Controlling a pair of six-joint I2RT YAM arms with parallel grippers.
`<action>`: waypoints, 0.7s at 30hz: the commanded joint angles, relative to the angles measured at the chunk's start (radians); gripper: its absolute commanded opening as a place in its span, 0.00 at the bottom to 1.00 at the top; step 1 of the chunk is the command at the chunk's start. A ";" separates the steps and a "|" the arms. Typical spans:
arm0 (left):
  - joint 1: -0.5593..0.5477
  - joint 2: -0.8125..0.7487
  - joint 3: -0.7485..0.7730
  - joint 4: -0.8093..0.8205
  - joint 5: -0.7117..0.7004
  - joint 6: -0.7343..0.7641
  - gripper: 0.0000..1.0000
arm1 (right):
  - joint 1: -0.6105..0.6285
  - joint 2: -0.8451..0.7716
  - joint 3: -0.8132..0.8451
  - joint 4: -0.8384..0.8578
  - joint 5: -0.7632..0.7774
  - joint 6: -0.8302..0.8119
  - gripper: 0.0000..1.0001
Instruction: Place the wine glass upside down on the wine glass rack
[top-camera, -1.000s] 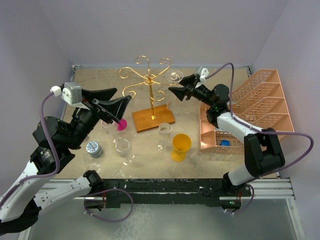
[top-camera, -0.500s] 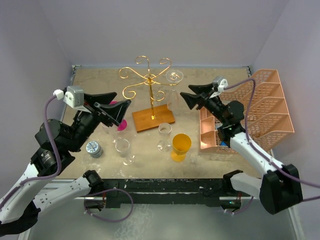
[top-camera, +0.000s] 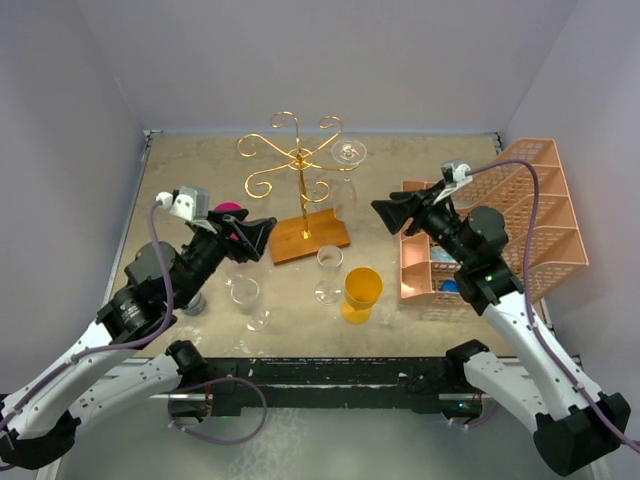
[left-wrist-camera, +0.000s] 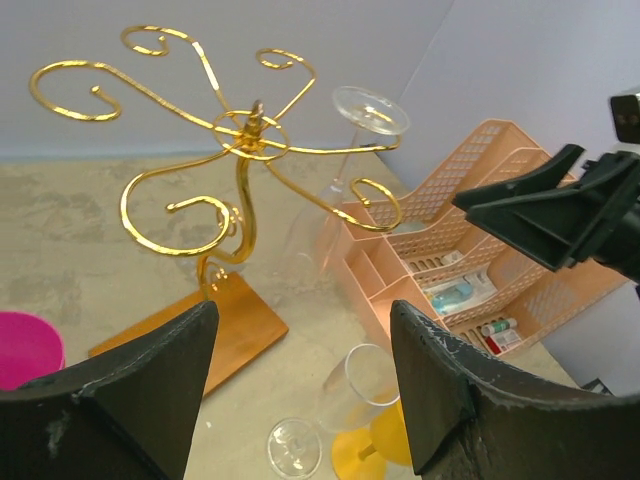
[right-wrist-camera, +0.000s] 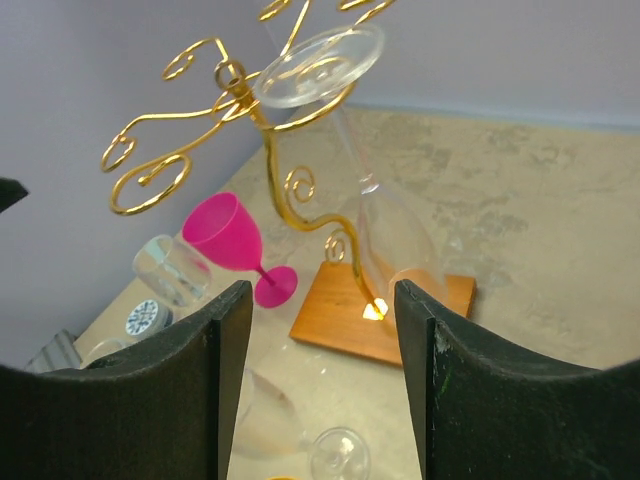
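Mottled beige tabletop (top-camera: 190, 170), lilac walls (top-camera: 420, 60), wine glass rack (top-camera: 302, 195) mid-table

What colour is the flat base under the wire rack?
Warm orange-brown. The wooden base of the wine glass rack shows best in the right wrist view.

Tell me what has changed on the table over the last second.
The right gripper has pulled back from the wine glass toward the pink organizer, jaws open and empty. The left gripper has shifted slightly toward the near edge, open. The wine glass hangs upside down on the wine glass rack as before; rack and yellow goblet have not moved.
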 joint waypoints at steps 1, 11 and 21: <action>-0.004 -0.012 -0.004 0.006 -0.138 -0.043 0.67 | 0.102 -0.031 0.082 -0.159 0.127 0.043 0.61; -0.004 -0.018 0.047 -0.173 -0.479 -0.058 0.66 | 0.503 0.058 0.196 -0.296 0.490 0.164 0.57; -0.004 -0.057 0.035 -0.173 -0.605 -0.062 0.66 | 0.786 0.244 0.296 -0.485 0.719 0.263 0.41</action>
